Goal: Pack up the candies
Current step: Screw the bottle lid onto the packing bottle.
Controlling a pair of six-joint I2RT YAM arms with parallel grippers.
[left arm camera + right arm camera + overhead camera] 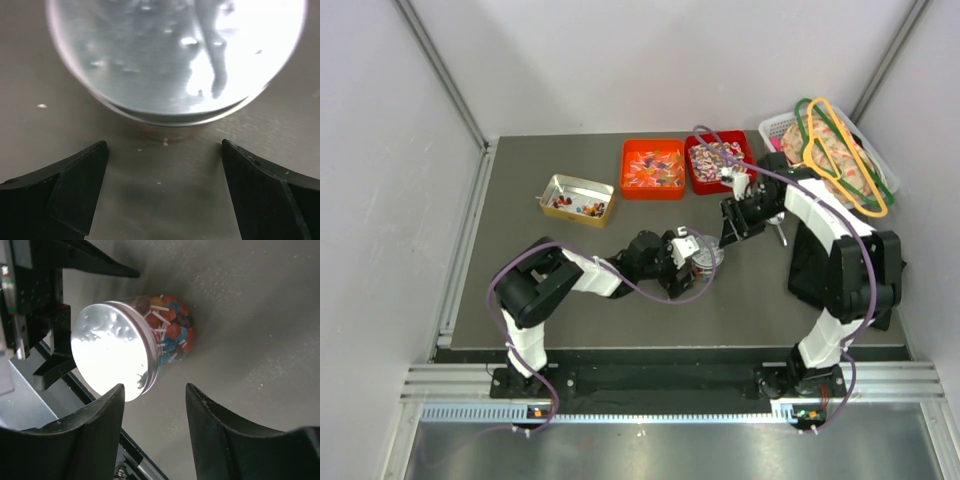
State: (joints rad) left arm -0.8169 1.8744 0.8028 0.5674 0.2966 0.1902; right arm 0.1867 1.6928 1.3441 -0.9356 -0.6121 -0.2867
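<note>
**Surface and room.** A dark grey matte table (620, 300) is lying between plain white walls (620, 60), and a ribbed metal rail (670, 385) is running along its near edge.

**Position.** A jar (703, 256) is sitting at mid-table between the two tools. It is holding the candies (170, 335), which are pressing against its clear wall. The left gripper (164, 145) is standing wide apart just short of the jar and is not touching it. The right gripper (155, 387) is hanging above, its fingers parted and nothing between them. More candies are filling two red trays (653, 143) and dotting a metal tin (577, 183) at the far side.

**Materials.** The jar is wearing a round, shiny, slightly dimpled metal lid (110, 352). The sweets inside are showing as red, blue and orange balls with thin white sticks. A white basket (775, 125) is carrying coloured hangers (840, 160).
</note>
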